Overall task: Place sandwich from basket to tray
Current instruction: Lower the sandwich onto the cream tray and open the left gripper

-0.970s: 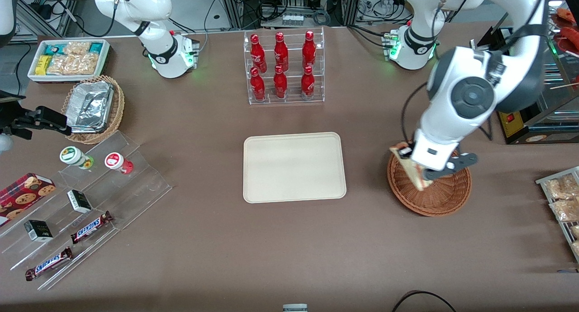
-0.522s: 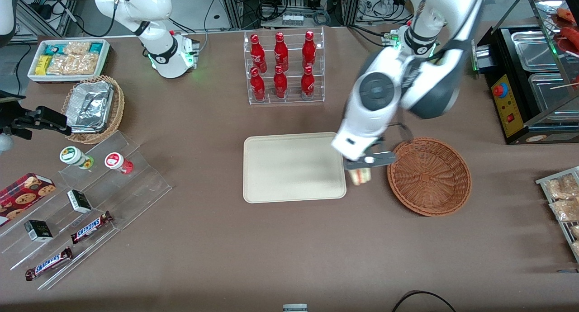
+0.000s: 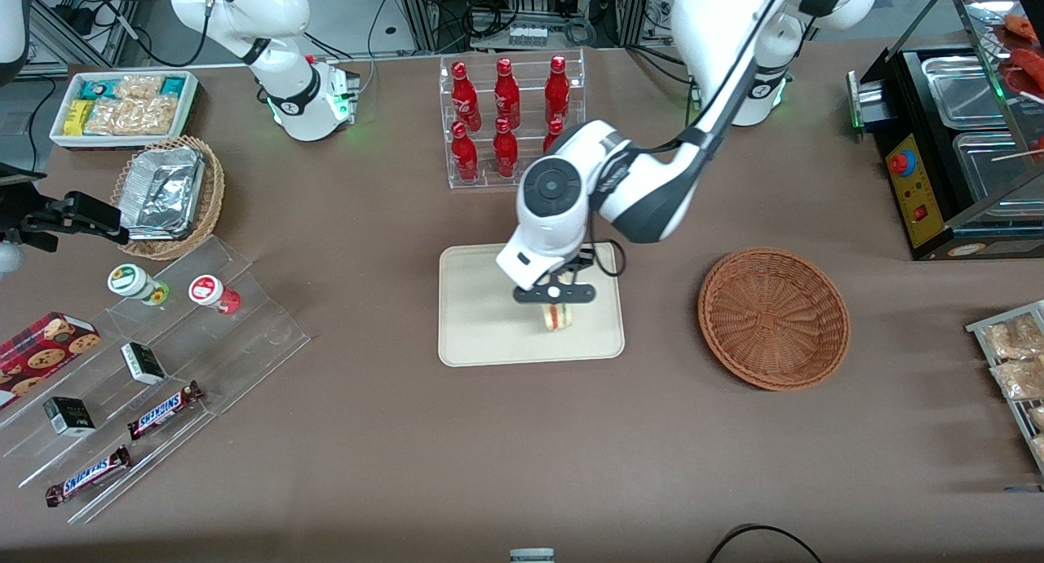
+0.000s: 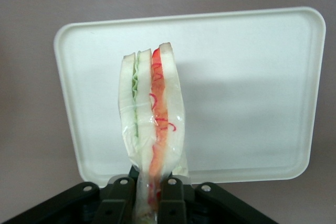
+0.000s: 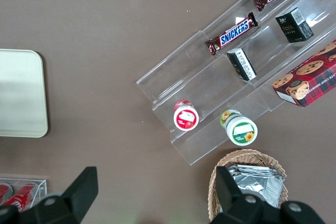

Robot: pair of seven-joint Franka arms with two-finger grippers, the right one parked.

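My left gripper (image 3: 555, 295) hangs over the cream tray (image 3: 481, 334), above the part of it nearest the basket, shut on the sandwich (image 3: 557, 316). The wrist view has the wrapped white wedge (image 4: 152, 124), green and red-orange filling along its edge, pinched between the black fingers (image 4: 119, 203) with the tray (image 4: 241, 87) beneath it. The reddish-brown wicker basket (image 3: 773, 316) sits on the table beside the tray, toward the working arm's end, with nothing in it.
A clear rack of red bottles (image 3: 511, 122) stands farther from the front camera than the tray. Toward the parked arm's end are a clear stepped shelf with snack bars and jars (image 3: 155, 359), a tan basket holding a foil container (image 3: 167, 192) and a white snack bin (image 3: 124, 106).
The gripper has carried the sandwich down and sideways toward the parked arm's end, from over the basket to over the tray. The basket stands as before.
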